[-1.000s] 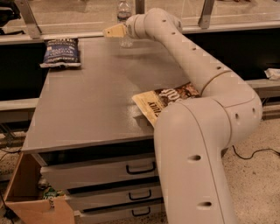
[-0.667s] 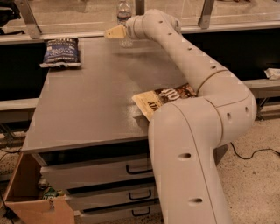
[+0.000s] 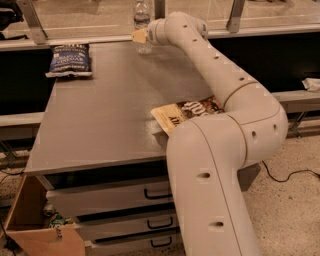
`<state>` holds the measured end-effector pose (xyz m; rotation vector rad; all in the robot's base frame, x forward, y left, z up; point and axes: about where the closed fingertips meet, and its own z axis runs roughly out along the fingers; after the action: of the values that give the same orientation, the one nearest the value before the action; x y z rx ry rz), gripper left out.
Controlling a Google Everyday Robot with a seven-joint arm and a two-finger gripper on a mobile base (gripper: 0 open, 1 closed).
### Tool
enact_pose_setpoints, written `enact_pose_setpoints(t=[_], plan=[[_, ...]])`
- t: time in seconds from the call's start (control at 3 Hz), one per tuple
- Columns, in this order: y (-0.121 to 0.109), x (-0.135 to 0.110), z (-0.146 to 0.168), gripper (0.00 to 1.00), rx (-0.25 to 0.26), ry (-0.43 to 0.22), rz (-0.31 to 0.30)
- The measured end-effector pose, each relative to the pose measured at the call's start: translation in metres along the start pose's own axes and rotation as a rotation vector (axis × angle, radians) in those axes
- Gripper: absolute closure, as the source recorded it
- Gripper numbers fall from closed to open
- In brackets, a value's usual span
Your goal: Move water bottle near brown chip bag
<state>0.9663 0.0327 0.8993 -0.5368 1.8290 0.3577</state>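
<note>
Arm: the thick base link rises off the floor at the near right corner of the surface [image 3: 100, 115]. It bends at a broad elbow, and the slimmer forearm runs up and left across the surface to the bottle [image 3: 142, 11].

Gripper [image 3: 140, 36]: it is level with the bottle's middle, right against it and covering its midsection. A tan tip points left. Whether the gripper is clenched on the bottle or released cannot be told from this side.

Bottle: it stands upright at the far edge of the surface. The upper body shows above the gripper and the base shows just below it.

Brown bag [image 3: 186, 111]: it lies flat, well nearer than the bottle and to its right, by the surface's near right edge. The cream end points left and the elbow hides the right part. The bag and the bottle are well apart.

Blue bag [image 3: 70, 60]: it lies flat to the left of the bottle and slightly nearer than it, at the far left corner.

Below the surface, on the near side from the bottle, is a stack of drawers [image 3: 115, 200]. An open cardboard box [image 3: 30, 225] sits at the lower left.
</note>
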Motion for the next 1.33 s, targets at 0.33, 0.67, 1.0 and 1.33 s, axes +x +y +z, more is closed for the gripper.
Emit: enact_pose_setpoints(t=[0.33, 0.67, 1.0, 1.33], plan=[[0.004, -0.006, -0.003, 0.64, -0.038, -0.016, -0.003], [0.007, -0.027, -0.026, 0.88, -0.087, -0.057, -0.041], [0.000, -0.041, -0.073, 1.00, -0.121, -0.077, -0.113], [-0.004, -0.037, -0.124, 1.00, -0.150, -0.050, -0.180]])
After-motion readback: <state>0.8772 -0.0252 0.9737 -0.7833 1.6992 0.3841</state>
